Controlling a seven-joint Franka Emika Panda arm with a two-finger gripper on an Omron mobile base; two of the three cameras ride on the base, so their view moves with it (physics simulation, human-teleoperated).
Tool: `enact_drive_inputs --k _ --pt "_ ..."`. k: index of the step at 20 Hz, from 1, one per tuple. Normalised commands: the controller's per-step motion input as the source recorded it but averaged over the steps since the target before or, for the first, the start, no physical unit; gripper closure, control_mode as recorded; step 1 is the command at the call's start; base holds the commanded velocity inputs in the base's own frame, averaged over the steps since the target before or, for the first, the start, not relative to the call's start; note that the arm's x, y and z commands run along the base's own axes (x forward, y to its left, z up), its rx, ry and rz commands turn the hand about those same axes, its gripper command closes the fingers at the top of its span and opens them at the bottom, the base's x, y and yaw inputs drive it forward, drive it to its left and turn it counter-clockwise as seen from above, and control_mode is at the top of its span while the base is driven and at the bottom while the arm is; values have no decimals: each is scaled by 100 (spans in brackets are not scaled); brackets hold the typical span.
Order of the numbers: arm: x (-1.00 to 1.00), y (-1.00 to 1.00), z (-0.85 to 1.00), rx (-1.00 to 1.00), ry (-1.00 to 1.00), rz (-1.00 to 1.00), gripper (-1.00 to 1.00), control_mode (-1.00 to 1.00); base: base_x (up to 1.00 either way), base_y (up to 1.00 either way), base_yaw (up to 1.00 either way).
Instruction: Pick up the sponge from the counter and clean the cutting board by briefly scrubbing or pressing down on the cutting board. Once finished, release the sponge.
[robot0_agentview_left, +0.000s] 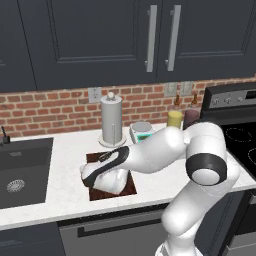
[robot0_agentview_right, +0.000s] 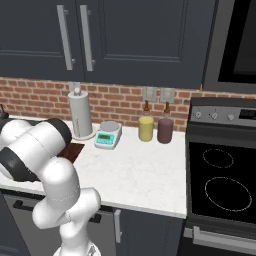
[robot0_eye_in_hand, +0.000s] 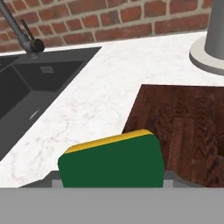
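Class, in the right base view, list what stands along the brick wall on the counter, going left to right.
Paper towel holder → kitchen scale → yellow bottle → dark purple bottle → stove.

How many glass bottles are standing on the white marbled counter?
2. A yellow glass bottle and a dark purple glass bottle stand side by side against the brick wall, beside the black stove. The arm may hide others.

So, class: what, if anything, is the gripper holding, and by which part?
Apparently the sponge, at its lower end; the fingers themselves are hidden, so the exact hold cannot be told.
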Motion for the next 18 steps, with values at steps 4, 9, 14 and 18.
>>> enact_drive_inputs --k 4,9,14,18 --pt "0 -11 -14 0 0 0 100 -100 0 0 0" --pt "-4 -31 -18 0 0 -1 100 -100 0 0 0" --pt "0 -31 -15 0 0 -8 100 -100 0 0 0" --pt "1 -26 -24 0 0 -10 100 -100 0 0 0"
